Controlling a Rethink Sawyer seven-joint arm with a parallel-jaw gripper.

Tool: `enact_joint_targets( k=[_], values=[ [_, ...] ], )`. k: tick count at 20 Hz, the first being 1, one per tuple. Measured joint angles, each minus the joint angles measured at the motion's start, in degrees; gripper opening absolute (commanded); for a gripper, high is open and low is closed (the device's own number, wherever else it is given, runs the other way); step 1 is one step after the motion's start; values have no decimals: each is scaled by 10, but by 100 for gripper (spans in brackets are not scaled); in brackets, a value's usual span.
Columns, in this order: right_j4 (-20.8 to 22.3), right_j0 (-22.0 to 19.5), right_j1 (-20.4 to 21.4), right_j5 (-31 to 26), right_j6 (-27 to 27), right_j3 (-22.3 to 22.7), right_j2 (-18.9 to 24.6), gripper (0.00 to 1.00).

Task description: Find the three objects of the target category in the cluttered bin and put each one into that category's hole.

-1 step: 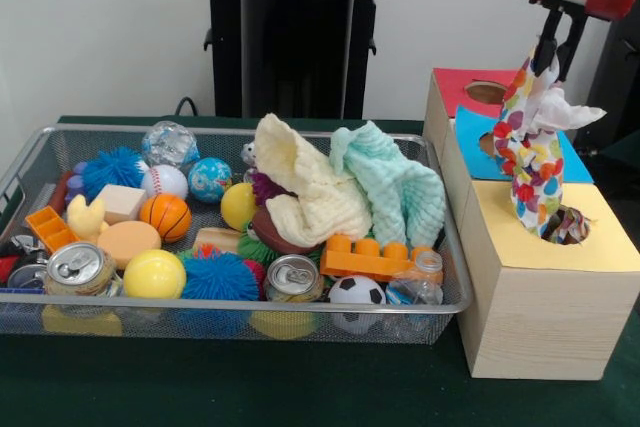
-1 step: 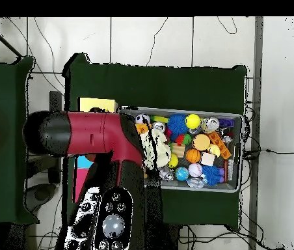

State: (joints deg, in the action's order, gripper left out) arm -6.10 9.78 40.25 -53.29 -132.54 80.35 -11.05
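Nearest, at right, dotted cloth (image 1: 532, 162) hanging upright, lower end inside yellow box's hole (image 1: 570, 225). Above it, gripper (image 1: 556, 47) apparently pinching cloth's top. Left, yellow (image 1: 305, 187) and mint (image 1: 400, 182) cloths in wire bin (image 1: 445, 277).

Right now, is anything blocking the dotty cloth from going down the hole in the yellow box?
Another crumpled cloth in the hole partly blocks it. The polka-dot cloth hangs from the claw with its bottom end already in the yellow box's hole.
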Motion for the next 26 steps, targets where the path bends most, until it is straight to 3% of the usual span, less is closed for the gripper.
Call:
enact_joint_targets(
  k=[17,26],
  values=[
    [-26,37,-36,0,0,-11,0,0],
    [-35,42,-75,0,0,-44,0,0]
  ],
)
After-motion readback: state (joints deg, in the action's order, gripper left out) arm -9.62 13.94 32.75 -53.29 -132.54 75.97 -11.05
